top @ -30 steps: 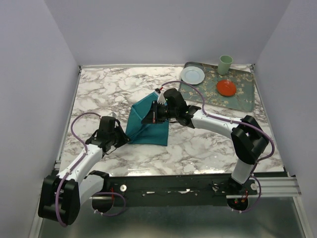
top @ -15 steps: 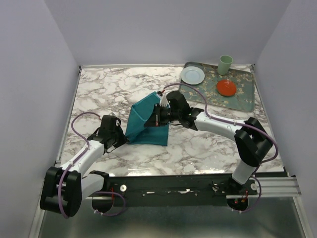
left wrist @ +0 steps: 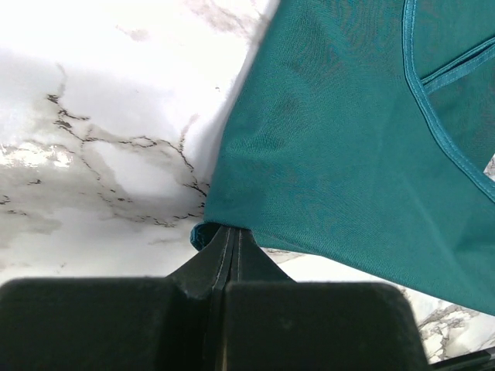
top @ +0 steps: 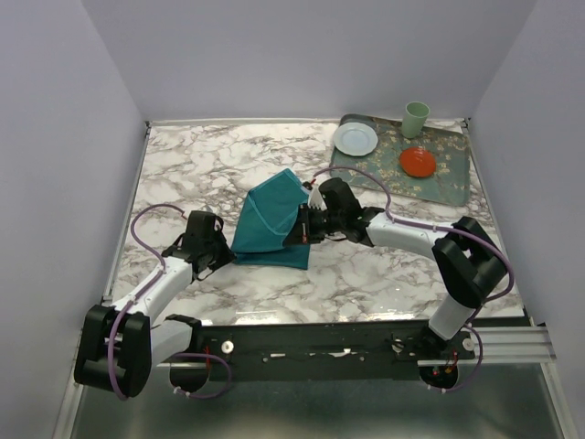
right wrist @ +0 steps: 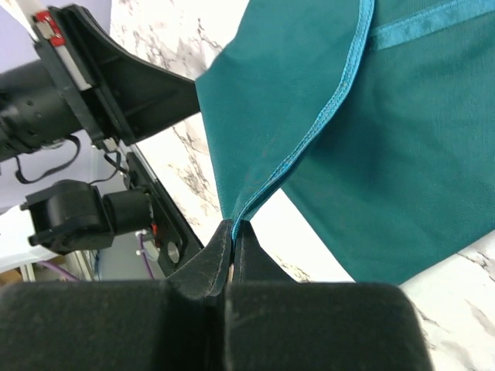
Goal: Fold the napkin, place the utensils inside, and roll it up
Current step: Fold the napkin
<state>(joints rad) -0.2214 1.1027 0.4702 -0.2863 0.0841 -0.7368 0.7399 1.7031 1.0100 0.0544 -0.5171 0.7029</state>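
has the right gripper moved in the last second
Yes. The right gripper, shut on the napkin, has shifted toward the near edge of the table and slightly right.

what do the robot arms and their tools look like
The left arm and right arm have white shells with black joints and black bases. A purple cable loops along each. The left tool and right tool are black, each with two wedge-shaped fingers tapering to thin tips.

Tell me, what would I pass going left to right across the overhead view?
Left gripper → teal napkin → right gripper → white plate → orange-red bowl. The green cup sits straight behind the bowl, so it has no clear place.
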